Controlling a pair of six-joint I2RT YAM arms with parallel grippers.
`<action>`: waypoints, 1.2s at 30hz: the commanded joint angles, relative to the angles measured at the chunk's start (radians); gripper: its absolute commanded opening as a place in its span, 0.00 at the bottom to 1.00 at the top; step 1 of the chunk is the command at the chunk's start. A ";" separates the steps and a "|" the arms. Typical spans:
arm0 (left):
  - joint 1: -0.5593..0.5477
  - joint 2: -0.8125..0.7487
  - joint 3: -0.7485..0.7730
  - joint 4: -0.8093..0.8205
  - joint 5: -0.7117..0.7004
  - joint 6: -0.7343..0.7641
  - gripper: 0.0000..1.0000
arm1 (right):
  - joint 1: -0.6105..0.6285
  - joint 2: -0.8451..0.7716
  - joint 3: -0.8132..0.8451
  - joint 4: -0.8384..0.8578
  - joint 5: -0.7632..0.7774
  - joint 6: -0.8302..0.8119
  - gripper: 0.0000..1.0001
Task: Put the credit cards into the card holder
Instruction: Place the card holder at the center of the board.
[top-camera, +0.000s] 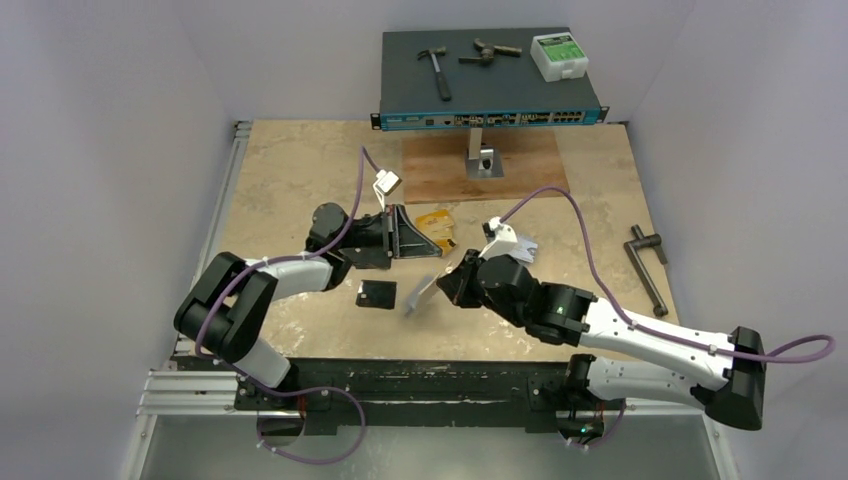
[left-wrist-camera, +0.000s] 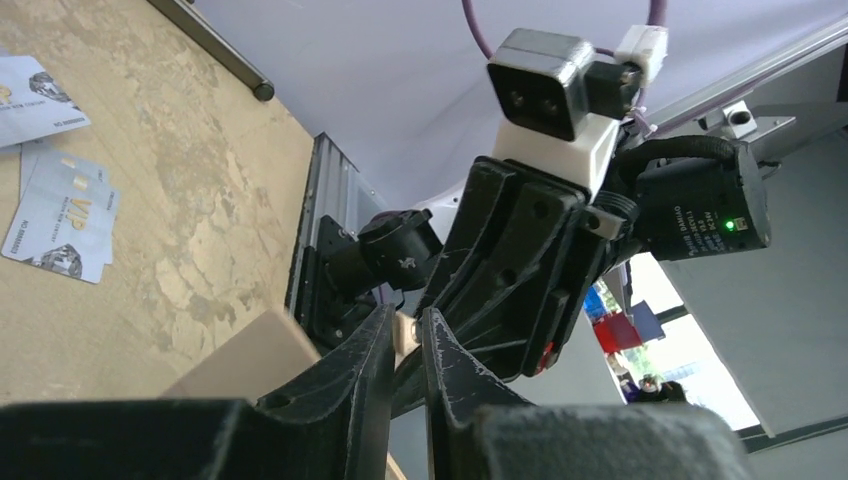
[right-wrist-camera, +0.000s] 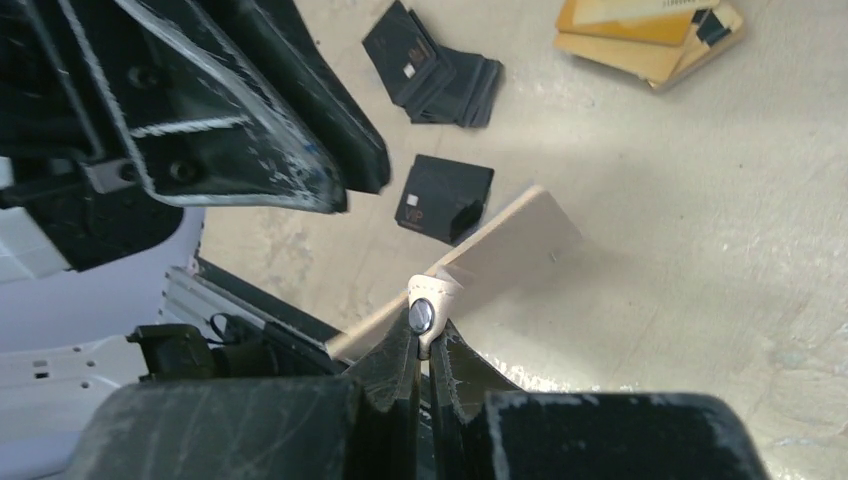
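Currently the right gripper pinches the card holder by its snap tab, jaws pressed tight on it, and the holder hangs tilted just beside the black square piece. Soft, light leather held by a floppy tab will likely sag and swing; the stiffer folded edge seems the safer hold. The left gripper has its jaws almost together, seemingly empty. Orange cards lie well beyond that piece, and silver cards lie apart from it too. They look thin, stiff and slick, best taken by an edge.

Hammer lies atop the blue network switch.
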 joint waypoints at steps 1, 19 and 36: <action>0.009 0.008 -0.009 -0.006 0.032 0.091 0.14 | 0.001 0.012 -0.046 0.120 -0.056 0.068 0.00; 0.086 -0.150 0.078 -0.576 -0.023 0.482 0.11 | 0.001 0.235 -0.061 -0.122 -0.134 0.016 0.00; 0.086 -0.150 0.138 -0.777 -0.036 0.607 0.11 | 0.003 0.241 0.008 -0.374 -0.185 0.024 0.68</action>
